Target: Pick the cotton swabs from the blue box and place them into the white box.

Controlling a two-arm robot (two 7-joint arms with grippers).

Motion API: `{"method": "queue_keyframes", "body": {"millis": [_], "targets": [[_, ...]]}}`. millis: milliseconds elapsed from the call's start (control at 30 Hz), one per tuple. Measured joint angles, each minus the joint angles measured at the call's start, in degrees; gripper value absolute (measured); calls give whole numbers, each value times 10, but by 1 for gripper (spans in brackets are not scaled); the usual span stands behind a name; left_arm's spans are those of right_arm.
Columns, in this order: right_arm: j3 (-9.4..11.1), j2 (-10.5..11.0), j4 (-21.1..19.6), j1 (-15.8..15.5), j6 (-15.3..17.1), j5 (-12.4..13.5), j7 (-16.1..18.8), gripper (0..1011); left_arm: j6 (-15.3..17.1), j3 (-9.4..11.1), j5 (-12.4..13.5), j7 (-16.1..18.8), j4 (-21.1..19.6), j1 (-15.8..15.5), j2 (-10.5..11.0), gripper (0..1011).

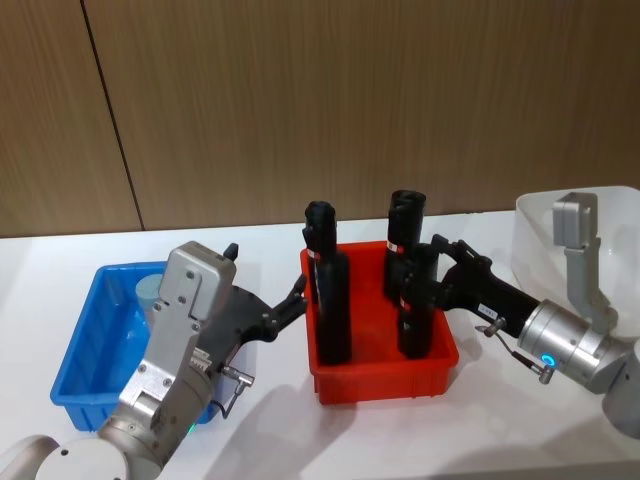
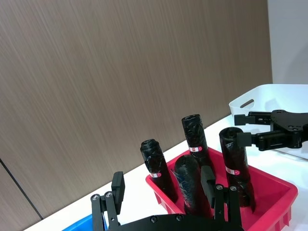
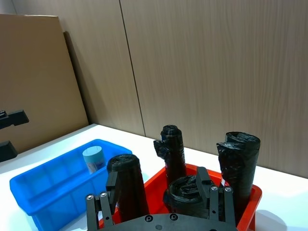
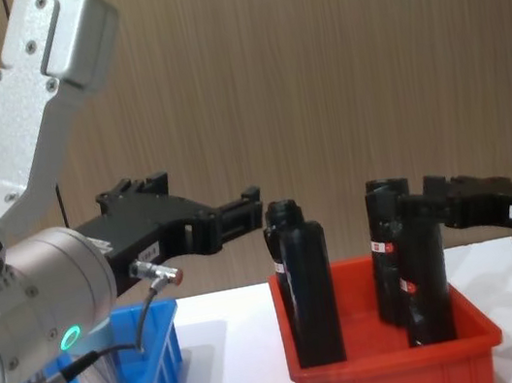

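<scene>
Table (image 1: 400,440): blue box (image 1: 75,345) w/ swab jar (image 1: 150,290)

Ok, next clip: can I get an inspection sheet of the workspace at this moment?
Surface: white table.
Job's things: one cotton swabs jar in the blue box; white box at far right.
Clutter: red bin holding four black bottles.
Grippers: left gripper, jaws open, between blue box and red bin; right gripper, jaws open, beside the front right bottle.
Cables: thin cable at left wrist, another at right.
Surroundings: wood-panelled wall.
</scene>
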Motion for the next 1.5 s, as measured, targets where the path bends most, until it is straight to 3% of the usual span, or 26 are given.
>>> {"method": "queue_keyframes", "body": {"millis": [1500], "targets": [[-3,-13,124,71,-44,-23,-1,1001,0,0,0,0,0,0,0,1000]]}}
